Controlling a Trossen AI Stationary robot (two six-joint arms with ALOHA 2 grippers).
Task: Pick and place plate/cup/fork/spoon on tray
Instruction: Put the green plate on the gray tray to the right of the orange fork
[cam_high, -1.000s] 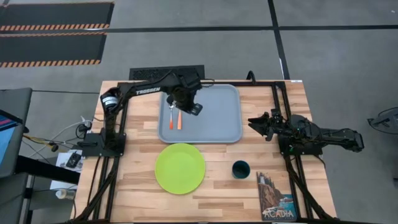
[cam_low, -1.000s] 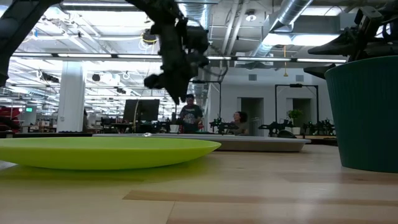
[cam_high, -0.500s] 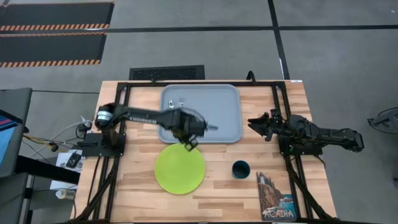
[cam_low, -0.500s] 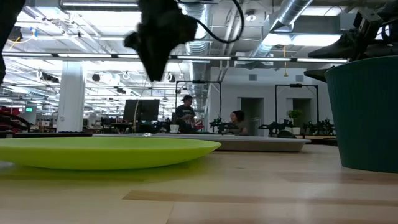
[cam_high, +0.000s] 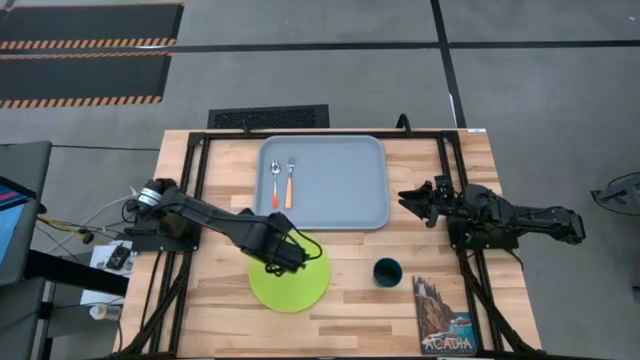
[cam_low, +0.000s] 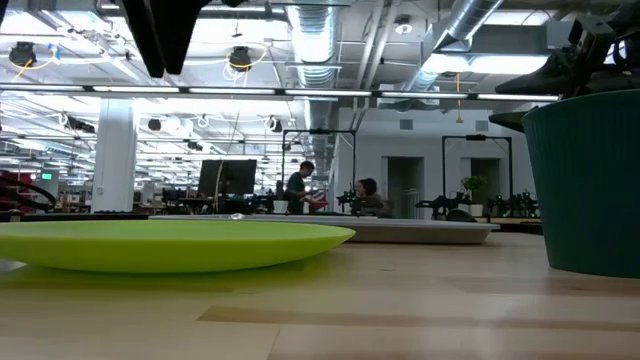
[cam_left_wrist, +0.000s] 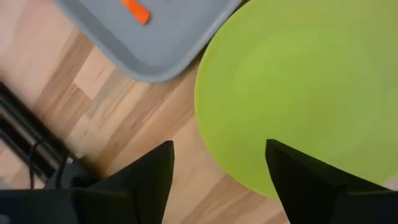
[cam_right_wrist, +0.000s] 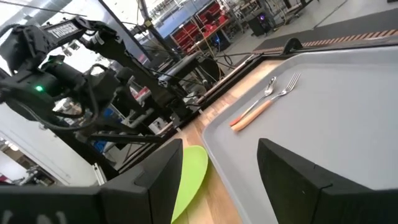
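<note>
Lime-green, the plate (cam_high: 289, 275) is lying on the wood directly under the left gripper (cam_left_wrist: 217, 186), whose fingers are spreading open over its left rim. Beyond it the tray (cam_high: 340, 190) is holding spoon (cam_high: 275, 183) and fork (cam_high: 290, 183); the right gripper (cam_high: 415, 197), open, is waiting farther off.

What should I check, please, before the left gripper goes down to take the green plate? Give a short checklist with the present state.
1. Left gripper open: ok, fingers spread apart.
2. Left gripper above the plate: ok, it hovers at the plate's left edge.
3. Plate free to lift: ok, it lies flat on the table with nothing on it.
4. Room on the tray: ok, the fork and spoon lie side by side at its left end, the rest is bare.
5. Right gripper out of the way: ok, it waits beside the tray's right edge.
6. Cup clear of the path: ok, right of the plate, apart.
</note>
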